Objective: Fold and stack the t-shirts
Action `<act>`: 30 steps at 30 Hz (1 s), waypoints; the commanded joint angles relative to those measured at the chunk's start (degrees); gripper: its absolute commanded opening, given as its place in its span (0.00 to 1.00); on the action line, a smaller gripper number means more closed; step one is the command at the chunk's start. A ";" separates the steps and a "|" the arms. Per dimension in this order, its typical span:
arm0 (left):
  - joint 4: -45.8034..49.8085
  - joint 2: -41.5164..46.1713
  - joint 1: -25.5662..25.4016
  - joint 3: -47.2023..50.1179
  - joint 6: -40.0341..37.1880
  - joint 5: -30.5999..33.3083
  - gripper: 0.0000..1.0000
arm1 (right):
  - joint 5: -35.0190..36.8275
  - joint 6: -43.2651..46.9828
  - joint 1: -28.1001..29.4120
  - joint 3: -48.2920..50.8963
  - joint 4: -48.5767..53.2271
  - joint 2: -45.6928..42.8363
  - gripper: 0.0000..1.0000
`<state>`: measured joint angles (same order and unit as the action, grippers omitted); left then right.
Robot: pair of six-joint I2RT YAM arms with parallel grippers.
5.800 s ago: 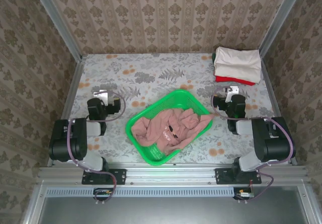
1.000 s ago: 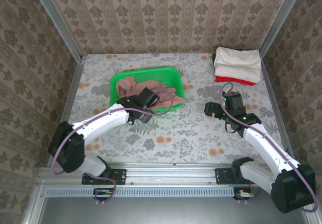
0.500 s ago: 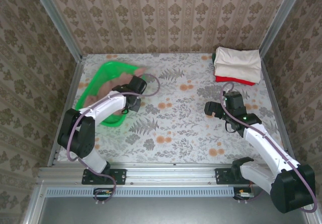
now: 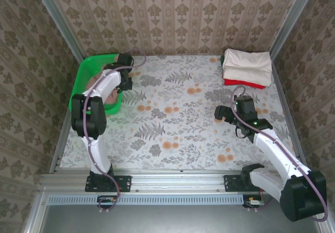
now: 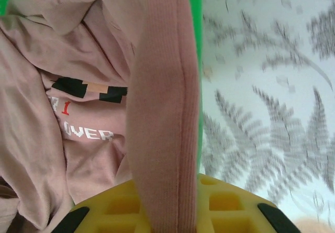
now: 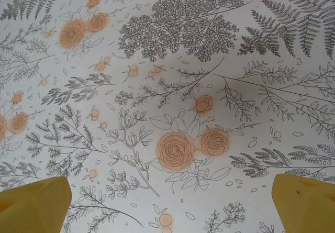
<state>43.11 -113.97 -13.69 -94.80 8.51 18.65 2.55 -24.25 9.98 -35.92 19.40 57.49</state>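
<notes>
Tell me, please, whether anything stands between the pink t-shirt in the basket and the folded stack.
Only the wall of the green basket: the pink t-shirt lies inside it, far left. The table from there to the folded stack, far right, looks bare; the right gripper hangs off that line, nearer.

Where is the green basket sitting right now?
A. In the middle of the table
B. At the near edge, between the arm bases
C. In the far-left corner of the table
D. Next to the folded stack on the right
C: the top view shows the green basket tucked into the far-left corner with the pink shirt in it, well away from the folded stack at far right.
</notes>
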 commanded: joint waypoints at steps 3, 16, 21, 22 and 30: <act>3.77 -6.39 2.66 -10.05 -7.45 2.46 0.03 | -0.29 0.05 -1.18 0.79 -1.15 -0.01 1.00; 5.24 -15.98 6.57 -23.63 -13.46 4.42 0.02 | -0.96 -0.30 -2.33 0.33 -1.90 0.52 1.00; 5.89 -17.80 6.88 -25.80 -14.74 5.69 0.05 | -0.29 -0.51 -2.42 0.50 -2.33 0.77 1.00; 5.50 -17.78 6.78 -25.65 -14.75 5.31 0.08 | -0.34 -0.57 -2.50 0.34 -2.47 0.99 1.00; 7.41 -14.61 5.31 -27.12 -13.26 5.50 0.49 | -1.32 -0.54 -2.51 -1.26 -1.84 2.01 1.00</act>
<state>48.66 -131.61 -7.40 -119.72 -4.64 23.64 2.35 -24.27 7.75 -35.83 17.93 59.48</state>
